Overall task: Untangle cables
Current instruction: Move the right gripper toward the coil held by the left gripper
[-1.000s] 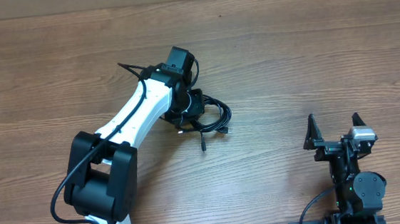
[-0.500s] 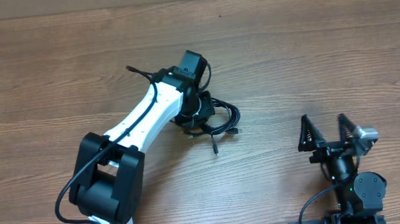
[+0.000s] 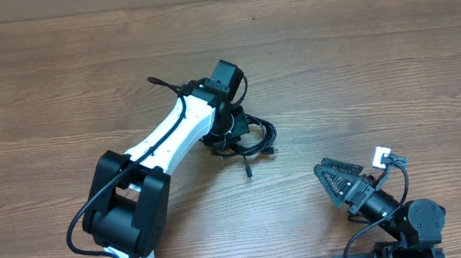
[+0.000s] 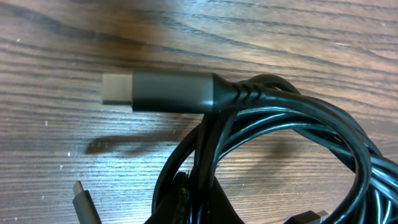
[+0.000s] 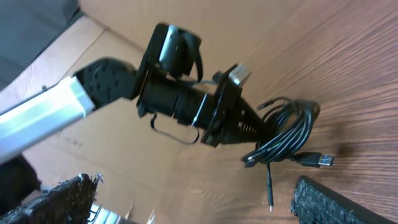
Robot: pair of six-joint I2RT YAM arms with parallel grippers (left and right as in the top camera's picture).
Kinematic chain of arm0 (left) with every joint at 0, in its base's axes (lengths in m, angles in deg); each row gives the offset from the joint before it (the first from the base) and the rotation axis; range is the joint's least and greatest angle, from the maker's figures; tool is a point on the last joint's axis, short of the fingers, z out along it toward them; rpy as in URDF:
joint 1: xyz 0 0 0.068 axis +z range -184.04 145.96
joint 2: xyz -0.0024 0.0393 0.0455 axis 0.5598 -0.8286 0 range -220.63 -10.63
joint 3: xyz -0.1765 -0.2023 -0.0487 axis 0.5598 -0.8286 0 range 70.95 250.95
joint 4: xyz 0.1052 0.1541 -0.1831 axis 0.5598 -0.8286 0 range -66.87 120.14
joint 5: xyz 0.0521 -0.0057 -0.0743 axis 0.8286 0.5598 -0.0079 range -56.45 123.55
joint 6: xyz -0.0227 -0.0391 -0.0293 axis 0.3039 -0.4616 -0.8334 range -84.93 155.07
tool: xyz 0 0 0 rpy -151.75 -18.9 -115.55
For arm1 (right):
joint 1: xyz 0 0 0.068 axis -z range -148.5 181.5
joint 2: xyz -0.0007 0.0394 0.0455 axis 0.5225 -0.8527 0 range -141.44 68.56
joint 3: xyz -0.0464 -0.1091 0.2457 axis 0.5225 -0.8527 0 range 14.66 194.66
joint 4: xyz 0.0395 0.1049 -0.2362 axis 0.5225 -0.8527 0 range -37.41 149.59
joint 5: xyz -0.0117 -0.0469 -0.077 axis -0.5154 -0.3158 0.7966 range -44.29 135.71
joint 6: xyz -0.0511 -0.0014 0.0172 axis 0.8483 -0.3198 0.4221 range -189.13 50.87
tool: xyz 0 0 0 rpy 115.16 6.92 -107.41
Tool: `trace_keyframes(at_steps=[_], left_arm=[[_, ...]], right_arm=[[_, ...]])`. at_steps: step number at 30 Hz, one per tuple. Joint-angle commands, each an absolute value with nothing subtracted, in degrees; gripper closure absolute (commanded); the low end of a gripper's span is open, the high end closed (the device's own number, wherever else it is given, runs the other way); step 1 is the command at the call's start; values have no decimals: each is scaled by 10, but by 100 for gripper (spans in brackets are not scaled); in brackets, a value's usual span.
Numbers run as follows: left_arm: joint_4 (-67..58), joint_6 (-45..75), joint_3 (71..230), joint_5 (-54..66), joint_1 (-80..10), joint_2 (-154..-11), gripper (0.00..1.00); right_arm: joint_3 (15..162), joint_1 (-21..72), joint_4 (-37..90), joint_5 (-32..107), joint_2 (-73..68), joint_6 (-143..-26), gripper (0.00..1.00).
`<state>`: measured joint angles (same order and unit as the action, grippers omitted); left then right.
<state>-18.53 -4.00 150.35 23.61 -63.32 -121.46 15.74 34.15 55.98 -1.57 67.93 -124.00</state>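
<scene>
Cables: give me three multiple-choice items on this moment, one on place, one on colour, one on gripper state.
1. Where is the bundle of cables?
A. In the middle of the table, at the left gripper
B. At the far edge
C. In the near right corner

2. What colour are the strands?
A. White
B. Red
C. Black

3. How does the right gripper stand?
A. Shut on a plug
B. Open, holding nothing
C. Shut and empty

Answers:
1 A: the overhead view shows the bundle mid-table, at the tip of the left arm.
2 C: every strand in the wrist views is glossy black.
3 B: its two fingers stand wide apart with nothing between them, and it is well short of the bundle.
</scene>
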Motion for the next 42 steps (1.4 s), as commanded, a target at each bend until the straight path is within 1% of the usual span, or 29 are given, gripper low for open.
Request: trace_keyframes(at_steps=[1,4,7,8,12,14,17,18,19,21,23,26,27,28,32,34,40,42], left_arm=[[-180,21,1517,219,-636,-1210,96],[-180,78,1517,219,-636,-1181,96],[-180,127,1517,219,-636,-1146,96],[-180,149,1517,219,-637,-1120,95],[-189,185,1517,214,-637,-1072,96],[-195,215,1517,186,-637,-1059,96],[-208,282,1517,120,-637,-1047,96],[-214,305,1517,98,-637,-1045,96],[-221,325,1517,77,-637,-1042,96],[-226,341,1517,51,-637,-1041,96],[-227,341,1517,32,-637,-1041,96],[-223,341,1517,-17,-637,-1041,96],[-220,341,1517,-30,-637,-1041,96],[-216,341,1517,-39,-637,-1041,96],[-208,340,1517,-40,-637,-1041,96],[-204,338,1517,-39,-637,-1041,96],[-200,338,1517,-40,-637,-1041,96],[-200,333,1517,-40,-637,-1041,96]], right_arm=[[152,345,550,-54,683,-1213,0],[166,345,531,-45,668,-1199,1],[201,345,476,-21,644,-1175,1],[231,345,438,-10,622,-1154,1],[320,345,355,-12,549,-1123,1],[348,345,369,-70,522,-1122,0],[353,345,461,-146,505,-1124,0],[353,345,483,-148,504,-1125,0],[353,345,493,-143,504,-1126,2],[353,345,494,-127,504,-1125,11],[353,345,480,-108,504,-1125,16],[353,345,455,-76,504,-1126,30],[353,345,446,-65,504,-1126,32],[353,345,439,-56,504,-1129,37],[353,345,423,-27,504,-1183,43],[353,345,424,-26,504,-1192,46],[353,338,423,-17,504,-1228,47],[353,325,424,2,504,-1240,45]])
